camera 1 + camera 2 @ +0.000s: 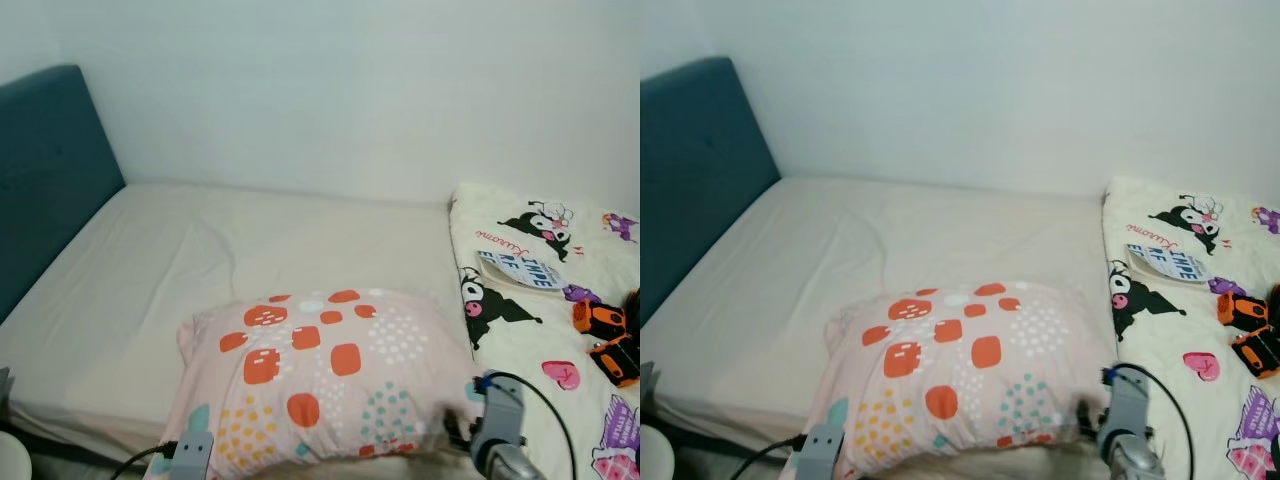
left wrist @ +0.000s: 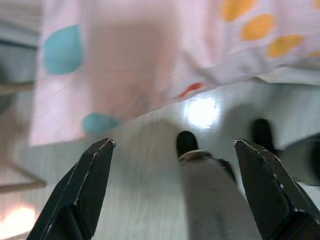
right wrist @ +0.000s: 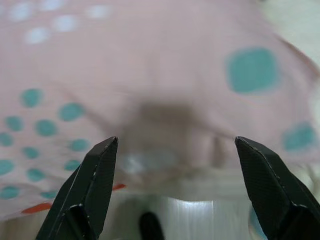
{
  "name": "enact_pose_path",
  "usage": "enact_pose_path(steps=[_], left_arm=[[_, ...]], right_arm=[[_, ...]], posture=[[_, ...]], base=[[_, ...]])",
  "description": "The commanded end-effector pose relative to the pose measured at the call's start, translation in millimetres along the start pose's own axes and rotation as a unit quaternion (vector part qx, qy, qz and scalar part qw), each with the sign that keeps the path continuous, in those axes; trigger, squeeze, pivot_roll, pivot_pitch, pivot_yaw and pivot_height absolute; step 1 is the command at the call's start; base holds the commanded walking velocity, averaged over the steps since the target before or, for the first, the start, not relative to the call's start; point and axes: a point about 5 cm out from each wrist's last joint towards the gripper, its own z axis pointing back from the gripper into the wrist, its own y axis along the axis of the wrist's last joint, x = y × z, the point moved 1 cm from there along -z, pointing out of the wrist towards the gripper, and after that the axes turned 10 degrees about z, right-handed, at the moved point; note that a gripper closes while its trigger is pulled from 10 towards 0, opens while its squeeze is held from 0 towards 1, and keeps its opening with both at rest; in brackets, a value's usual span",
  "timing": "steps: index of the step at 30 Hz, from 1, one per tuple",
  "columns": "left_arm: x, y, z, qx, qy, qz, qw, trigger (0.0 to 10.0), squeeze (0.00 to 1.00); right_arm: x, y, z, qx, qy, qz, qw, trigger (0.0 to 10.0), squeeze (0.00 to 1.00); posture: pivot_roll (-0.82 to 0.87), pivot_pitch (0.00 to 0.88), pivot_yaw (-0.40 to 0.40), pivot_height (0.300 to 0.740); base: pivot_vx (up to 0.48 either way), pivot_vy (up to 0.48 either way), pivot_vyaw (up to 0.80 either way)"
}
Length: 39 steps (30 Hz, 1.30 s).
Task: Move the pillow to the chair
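The pillow [image 1: 320, 375], pale pink with orange, teal and yellow spots, sits at the near edge of the bed [image 1: 150, 280], its front hanging past the mattress. My two arms flank it: the left wrist [image 1: 192, 455] at its lower left corner, the right wrist [image 1: 498, 418] at its lower right side. In the left wrist view the left gripper [image 2: 173, 143] is open, with the pillow's edge [image 2: 125, 60] just beyond its fingers and floor beneath. The right gripper [image 3: 176, 141] is open too, and the pillow's cloth [image 3: 150, 75] lies close ahead of its fingers.
A teal headboard [image 1: 45, 180] stands on the left and a white wall behind. A cartoon-print blanket [image 1: 540, 300] covers the bed's right part, carrying a booklet [image 1: 520, 270] and orange-black toys [image 1: 610, 335]. My own leg [image 2: 210, 195] stands on the shiny floor.
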Motion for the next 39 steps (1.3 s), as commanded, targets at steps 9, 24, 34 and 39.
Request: enact_pose_path(steps=[9,24,34,39], left_arm=[[-5.0,-2.9,1.2,0.005,0.022,-0.006,1.000,10.0,0.00],[-1.4,5.0,0.8,0.032,0.002,-0.039,0.999,10.0,0.00],[-0.5,3.9,1.2,0.033,-0.001,-0.045,0.998,10.0,0.00],[-2.1,4.9,1.1,0.035,-0.001,-0.045,0.998,10.0,0.00]], right_arm=[[-37.2,34.6,-4.0,0.084,0.124,0.167,0.975,10.0,0.00],[-92.2,15.6,7.6,0.095,0.282,0.539,0.788,10.0,0.00],[-90.0,21.4,3.4,0.126,0.225,0.694,0.672,10.0,0.00],[-93.9,29.7,1.3,0.160,0.189,0.731,0.636,10.0,0.00]], posture=[[-0.01,0.000,0.037,0.722],[0.00,0.000,0.035,0.664],[-0.01,0.000,0.045,0.625],[0.00,0.000,0.048,0.605]], base=[[0.000,0.000,0.16],[0.000,0.000,0.00],[0.000,0.000,0.00],[0.000,0.000,0.00]])
